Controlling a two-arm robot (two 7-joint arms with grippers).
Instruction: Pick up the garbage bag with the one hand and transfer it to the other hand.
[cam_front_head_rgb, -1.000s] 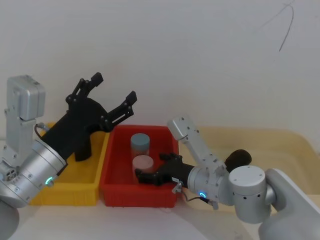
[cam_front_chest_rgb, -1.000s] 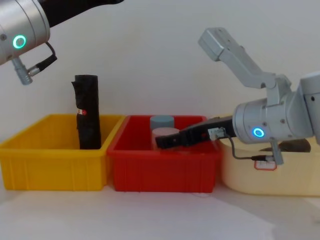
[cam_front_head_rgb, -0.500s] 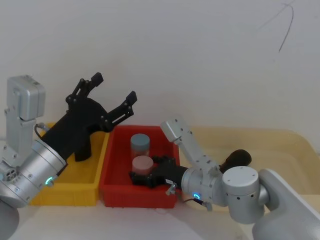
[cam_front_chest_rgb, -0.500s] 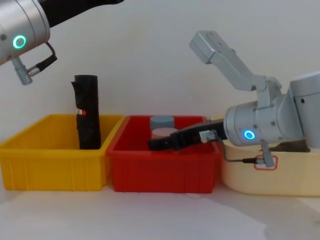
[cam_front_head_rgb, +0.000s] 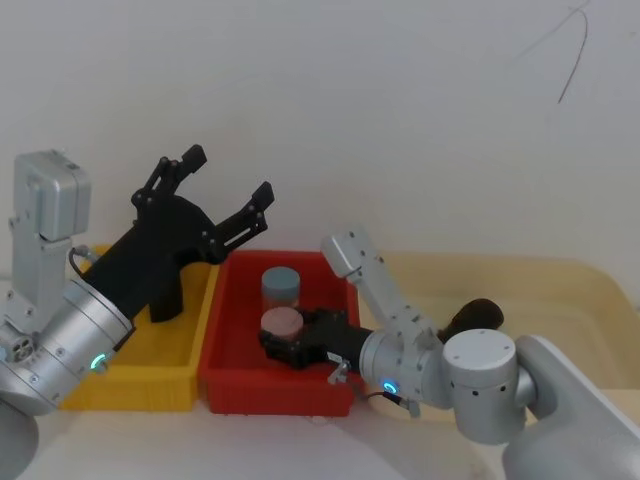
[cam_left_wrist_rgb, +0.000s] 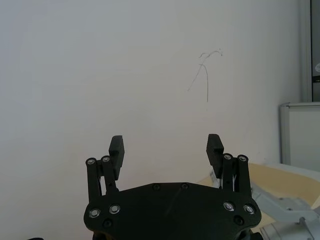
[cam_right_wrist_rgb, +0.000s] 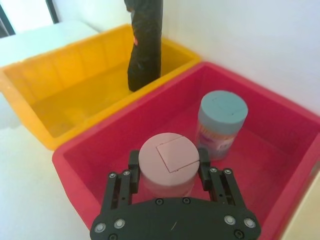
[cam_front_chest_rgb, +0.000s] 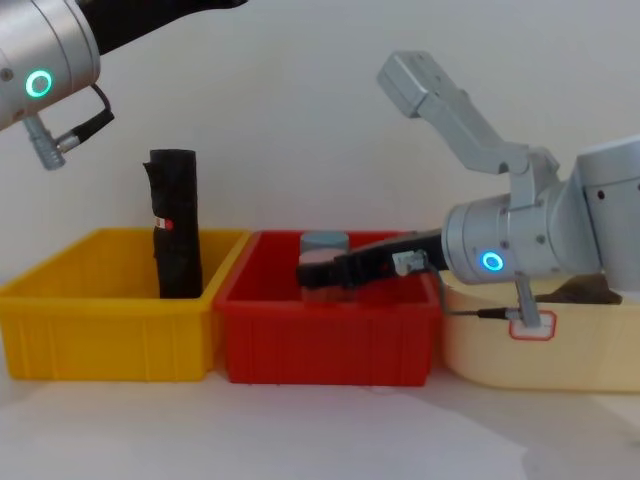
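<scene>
The garbage bag (cam_front_head_rgb: 478, 314) is a black roll standing upright in the yellow bin at the left. My left gripper (cam_front_head_rgb: 229, 172), on the green-ringed arm, is raised high above the yellow bin (cam_front_head_rgb: 140, 385) and stands open with nothing between its fingers (cam_left_wrist_rgb: 116, 146). My right gripper (cam_right_wrist_rgb: 168, 162), on the blue-ringed arm, reaches low into the red bin (cam_front_head_rgb: 225, 375). Its fingers (cam_right_wrist_rgb: 134, 167) have closed on a pink-lidded jar (cam_right_wrist_rgb: 167, 150), well right of the garbage bag.
The slim black roll (cam_front_chest_rgb: 175, 225) with a small red-and-white mark stands upright in the yellow bin (cam_front_chest_rgb: 100, 330). A blue-grey-lidded jar (cam_right_wrist_rgb: 222, 117) stands behind the pink one in the red bin (cam_front_chest_rgb: 320, 340). The three bins sit side by side against a white wall.
My right gripper has slid forward and leftward inside the red bin and closed its fingers on the pink-lidded jar. The left arm has not moved.
</scene>
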